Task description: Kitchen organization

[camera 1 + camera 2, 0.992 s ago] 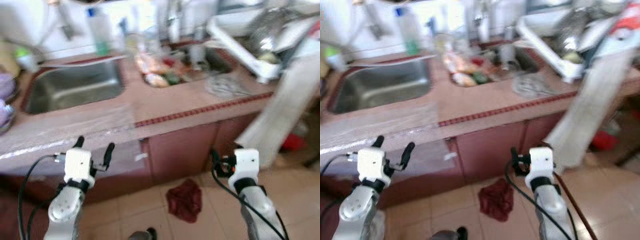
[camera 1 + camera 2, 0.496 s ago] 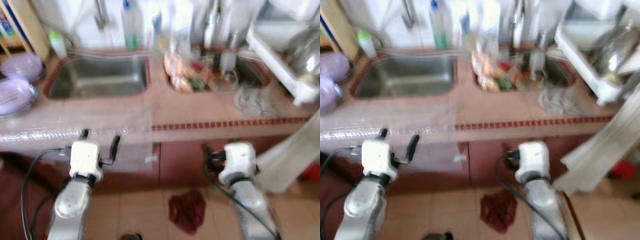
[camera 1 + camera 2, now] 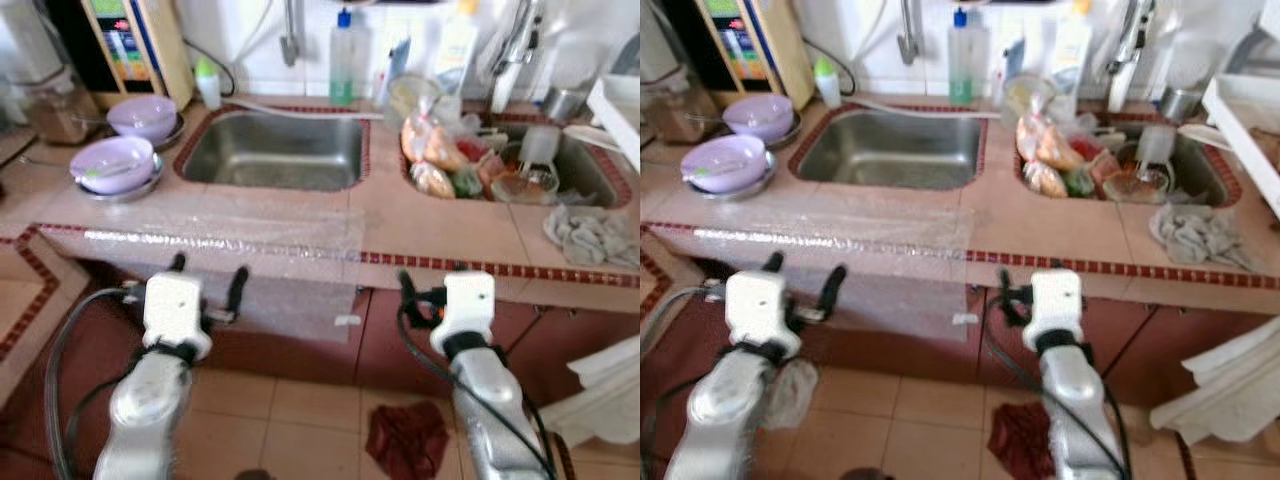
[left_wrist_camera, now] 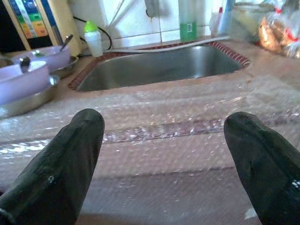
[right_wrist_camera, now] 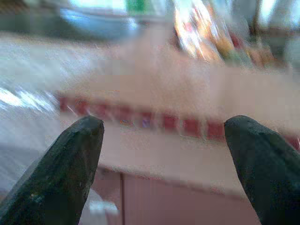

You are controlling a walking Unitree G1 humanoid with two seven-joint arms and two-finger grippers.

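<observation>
You are standing before the bench (image 3: 300, 215) with both arms raised and nothing held; the left gripper (image 3: 208, 280) has its fingers spread apart in front of the bubble wrap sheet (image 3: 250, 235) that drapes over the bench edge, and the right gripper (image 5: 164, 164) is likewise wide open, short of the red tile trim (image 3: 470, 268). No single target is yet singled out, so settle on 1 first; the likely candidates are the 2 purple bowls (image 3: 112, 163) on the left, the food bags (image 3: 435, 160) in the right sink, and the grey cloth (image 3: 590, 232) on the right; I judge the approach is best made slowly, since the wrap is slippery and could drag.

The head views give you the whole layout, including the red rag (image 3: 405, 440) on the floor; the left wrist view shows the wrap's texture and the green-capped bottle (image 4: 93, 37) up close; the right wrist view is blurred.
</observation>
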